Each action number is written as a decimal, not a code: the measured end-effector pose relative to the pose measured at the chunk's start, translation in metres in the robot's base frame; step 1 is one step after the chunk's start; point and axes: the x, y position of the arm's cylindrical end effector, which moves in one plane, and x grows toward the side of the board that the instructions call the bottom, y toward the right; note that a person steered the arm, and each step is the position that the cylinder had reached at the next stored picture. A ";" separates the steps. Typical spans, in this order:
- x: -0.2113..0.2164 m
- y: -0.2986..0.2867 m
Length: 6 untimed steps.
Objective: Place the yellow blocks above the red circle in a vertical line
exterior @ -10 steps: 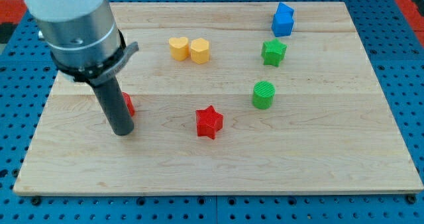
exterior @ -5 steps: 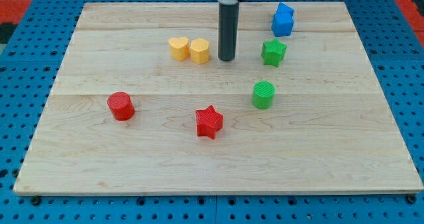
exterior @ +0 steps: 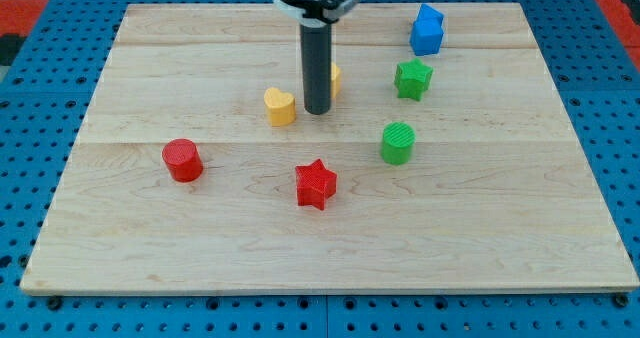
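Observation:
The red circle [exterior: 183,160] sits at the view's left middle of the wooden board [exterior: 150,248]. The yellow heart [exterior: 280,107] lies above and to the right of it, near the board's centre top. My tip [exterior: 317,111] is down just to the right of the yellow heart, close to it. The second yellow block [exterior: 334,77] is mostly hidden behind the rod; only a sliver shows at the rod's right edge.
A red star [exterior: 316,184] lies below my tip. A green cylinder [exterior: 397,143] and a green star [exterior: 413,79] are to the right. A blue block [exterior: 427,30] sits at the top right.
My tip crossed from the left to the top, then came down and left between the yellow blocks. The yellow heart moved down and right; the other yellow block shifted right behind the rod.

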 end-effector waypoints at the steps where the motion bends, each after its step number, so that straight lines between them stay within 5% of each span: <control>1: -0.019 -0.056; 2: -0.023 -0.119; 3: -0.010 -0.085; 4: 0.009 0.007; 6: -0.053 0.032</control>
